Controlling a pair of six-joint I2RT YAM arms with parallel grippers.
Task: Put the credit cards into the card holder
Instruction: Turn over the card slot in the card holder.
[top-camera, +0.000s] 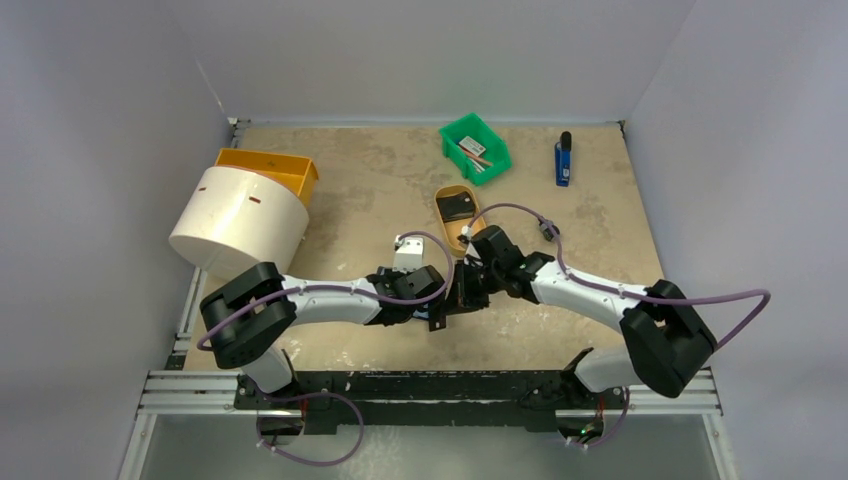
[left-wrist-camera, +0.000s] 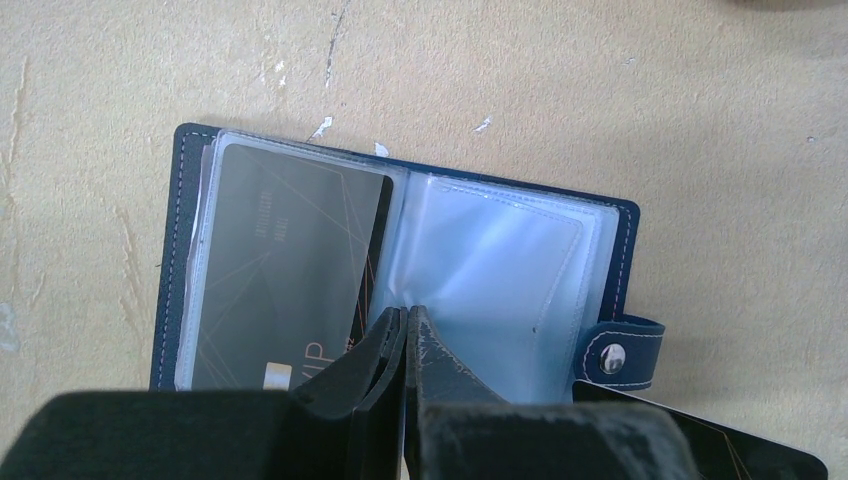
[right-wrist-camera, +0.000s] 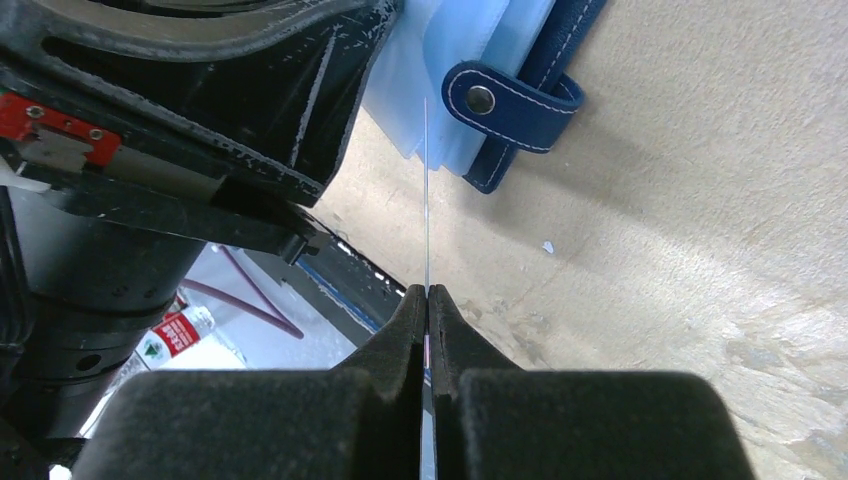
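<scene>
As your left gripper (left-wrist-camera: 408, 318) sits closed at the fold of the card holder (left-wrist-camera: 183, 260) lying open on the table (left-wrist-camera: 700, 100), your right gripper (right-wrist-camera: 428, 292) clamps a credit card (left-wrist-camera: 740, 450) edge-on, aimed lengthwise at its tab-side sleeves (left-wrist-camera: 500, 270).

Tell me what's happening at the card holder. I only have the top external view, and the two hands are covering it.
Observer: The left wrist view shows the card holder lying open on the table, with a dark card in its left clear sleeve.
Operator: Is the right sleeve taken?
Observer: No, the right sleeve looks empty.
Operator: What is the right hand doing?
Observer: In the right wrist view, the right hand is shut on a second card, seen edge-on. Its far end meets the pale blue sleeves beside the snap tab. I cannot tell whether it is in a pocket.
</scene>
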